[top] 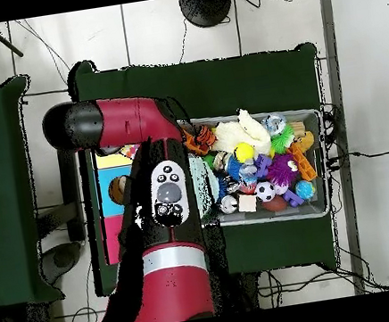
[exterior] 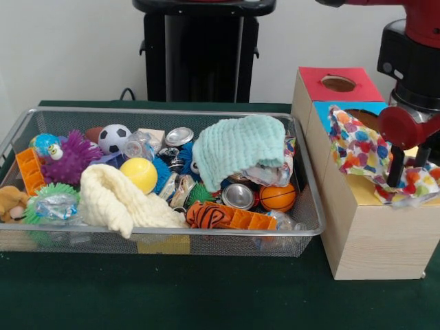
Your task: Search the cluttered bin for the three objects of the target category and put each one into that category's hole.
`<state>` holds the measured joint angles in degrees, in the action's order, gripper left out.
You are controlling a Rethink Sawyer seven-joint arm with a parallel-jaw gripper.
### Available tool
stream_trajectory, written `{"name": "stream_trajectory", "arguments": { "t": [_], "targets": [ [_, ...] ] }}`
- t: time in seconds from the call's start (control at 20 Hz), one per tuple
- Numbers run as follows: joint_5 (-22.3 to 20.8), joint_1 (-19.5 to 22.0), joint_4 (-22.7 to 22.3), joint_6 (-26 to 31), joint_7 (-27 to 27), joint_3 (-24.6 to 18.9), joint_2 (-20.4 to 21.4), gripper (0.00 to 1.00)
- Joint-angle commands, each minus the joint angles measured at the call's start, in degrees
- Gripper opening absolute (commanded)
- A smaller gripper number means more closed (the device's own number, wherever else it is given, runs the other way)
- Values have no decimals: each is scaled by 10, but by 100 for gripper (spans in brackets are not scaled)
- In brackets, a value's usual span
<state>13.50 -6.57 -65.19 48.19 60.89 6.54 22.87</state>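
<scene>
The wire mesh bin (exterior: 172, 238) is full of toys, balls and cans; it also shows in the overhead view (top: 322, 206). One polka-dot fabric piece (exterior: 357, 148) lies spread over the yellow-topped box (exterior: 371, 240) at the right and hides its hole. My gripper (exterior: 410, 175) hangs over that box with its black fingers (exterior: 395, 168) apart and down on the fabric, so it looks open. More dotted fabric (exterior: 289, 147) peeks from under the mint-green cloth (exterior: 237, 144) in the bin. In the overhead view my arm hides the gripper.
The blue-topped box (exterior: 323, 110) and the red-topped box (exterior: 330, 72) with an open round hole stand behind the yellow one. A cream fluffy cloth (exterior: 120, 199), a yellow ball (exterior: 139, 173), a soccer ball (exterior: 113, 137) and cans lie in the bin.
</scene>
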Motion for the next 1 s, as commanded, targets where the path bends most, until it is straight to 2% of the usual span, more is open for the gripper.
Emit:
{"name": "stream_trajectory", "arguments": {
  "t": [0.05,0.3,0.5,0.55,0.7,0.85,0.9,1.0],
  "targets": [
    [-6,17,0,6,73,-55,0,100],
    [-4,22,-5,29,83,-49,9,100],
    [-6,24,-34,21,72,-52,28,100],
    [-6,24,-42,21,68,-55,33,0],
    [-13,14,-38,68,88,-34,35,0],
    [-12,24,-24,35,76,-45,27,0],
    [-12,23,-29,39,91,-35,26,0],
    [-15,25,-27,40,89,-33,22,0]
  ]
}}
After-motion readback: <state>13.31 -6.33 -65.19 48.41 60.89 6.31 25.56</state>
